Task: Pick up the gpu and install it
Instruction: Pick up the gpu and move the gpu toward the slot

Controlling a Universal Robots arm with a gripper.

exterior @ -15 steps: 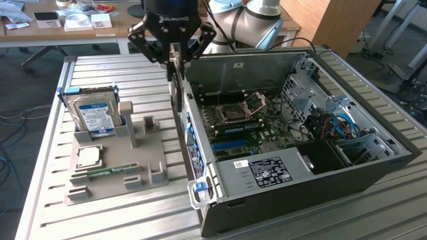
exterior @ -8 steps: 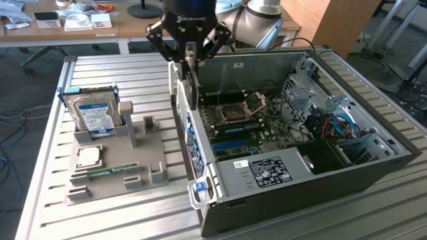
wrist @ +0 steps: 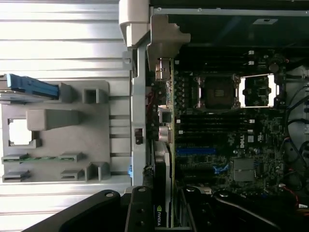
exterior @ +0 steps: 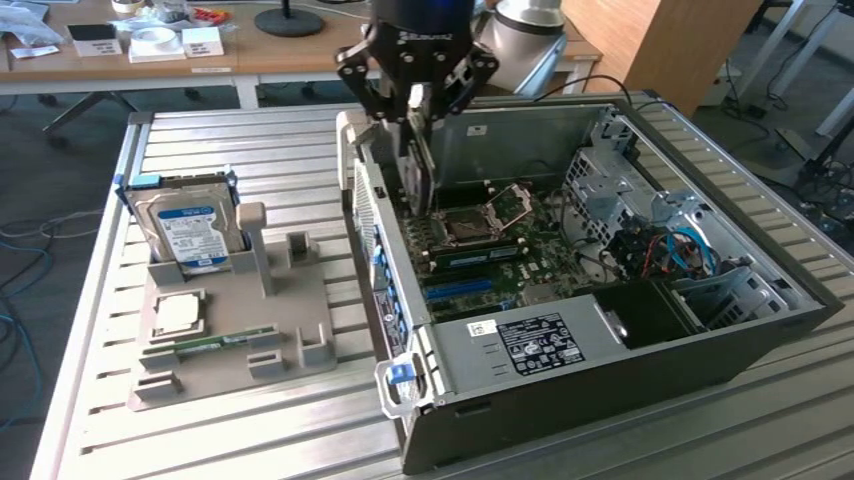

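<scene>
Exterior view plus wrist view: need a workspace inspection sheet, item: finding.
Surface: slatted metal table, carrying a tray and a computer case.
Job's things: gpu on edge, upright, above the motherboard inside the open computer case, close to its rear wall; whether it is seated cannot be told.
Clutter: grey fixture tray with a hard drive, a processor chip and a memory stick.
Grippers: claw shut on the gpu's top edge.
Cables: blue and red cables inside the case.
Surroundings: desk with small items; wooden panel.
</scene>
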